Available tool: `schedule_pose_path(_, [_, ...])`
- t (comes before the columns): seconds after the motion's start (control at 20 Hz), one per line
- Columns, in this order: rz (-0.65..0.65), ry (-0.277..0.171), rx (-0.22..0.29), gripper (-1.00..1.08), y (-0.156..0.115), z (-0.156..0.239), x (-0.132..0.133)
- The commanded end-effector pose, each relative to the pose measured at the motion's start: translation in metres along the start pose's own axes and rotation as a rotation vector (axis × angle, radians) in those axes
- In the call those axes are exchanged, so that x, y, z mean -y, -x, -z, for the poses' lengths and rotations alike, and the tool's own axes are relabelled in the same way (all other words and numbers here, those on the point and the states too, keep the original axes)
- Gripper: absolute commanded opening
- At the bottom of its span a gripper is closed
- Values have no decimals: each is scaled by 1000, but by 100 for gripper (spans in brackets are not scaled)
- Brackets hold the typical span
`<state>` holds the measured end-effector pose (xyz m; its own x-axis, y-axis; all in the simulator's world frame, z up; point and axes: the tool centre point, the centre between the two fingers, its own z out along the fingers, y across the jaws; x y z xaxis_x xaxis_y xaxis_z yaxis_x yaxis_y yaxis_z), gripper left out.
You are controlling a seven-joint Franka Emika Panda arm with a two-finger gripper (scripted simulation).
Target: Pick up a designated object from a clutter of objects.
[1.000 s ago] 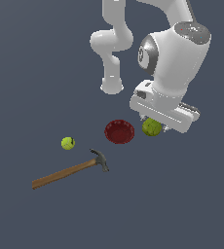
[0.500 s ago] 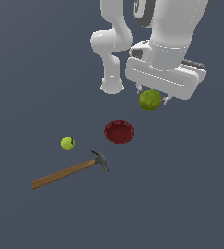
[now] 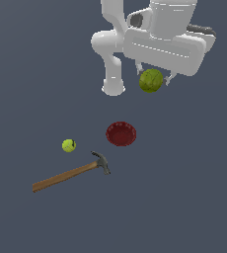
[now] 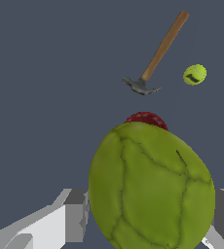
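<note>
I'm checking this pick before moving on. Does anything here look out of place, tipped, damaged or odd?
Nothing stands out. The tool holds the cabbage in the air, above the floor. The bowl sits upright, the ball rests apart from it, and the hammer lies flat, all looking whole.

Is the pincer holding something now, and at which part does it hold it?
Yes. The pincer holds the green cabbage, clamped at its two opposite sides, well above the dark red bowl.
</note>
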<state>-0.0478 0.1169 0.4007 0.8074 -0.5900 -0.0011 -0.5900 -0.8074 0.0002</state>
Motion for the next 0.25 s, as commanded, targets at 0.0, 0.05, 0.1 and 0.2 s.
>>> schedule_pose_path(0.0, [0,-1,-1,-100,1,9,-3])
schedule_pose_path(0.05, [0,-1,-1,-100,1,10,-4])
schedule_pose_path(0.1, [0,-1,-1,-100,1,12,-4])
schedule_pose_path(0.2, [0,-1,-1,-100,2,13,-4])
